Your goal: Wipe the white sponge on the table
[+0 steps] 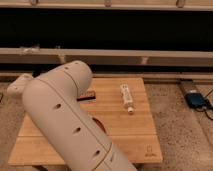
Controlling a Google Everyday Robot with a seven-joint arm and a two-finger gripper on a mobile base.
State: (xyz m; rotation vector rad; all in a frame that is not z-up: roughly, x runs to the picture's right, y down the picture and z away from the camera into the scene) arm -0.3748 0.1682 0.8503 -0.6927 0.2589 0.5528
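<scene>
The robot's cream arm (65, 125) fills the near left of the view. It is a thick tube dotted with small dark holes, rising from the bottom edge to a rounded bend over the desk's far left, with a smaller joint sticking out to the left.

Under it stands the desk (125, 130), a square top of light wooden planks, of which the right half and the near left corner are uncovered. It stands on a speckled grey floor (175, 125), and a long beige rail (150, 56) runs behind it below a dark band.

A white tube-like bottle (127, 98) lies on its side on the desk's far right part, its narrow end pointing toward the near edge. A blue object (195, 100) sits on the floor, well apart from the desk on the right. An orange sliver (100, 125) shows at the arm's right edge, on the desk.

The tool (88, 95) is almost wholly hidden behind the arm. The small dark piece poking out beside the bend, over the desk's far middle, is a separate thing lying there. Whether the tool is apart or together I cannot tell.

The white sponge is out of sight, with the arm covering much of the desk.

A small dark logo (148, 150) marks the near right corner.
</scene>
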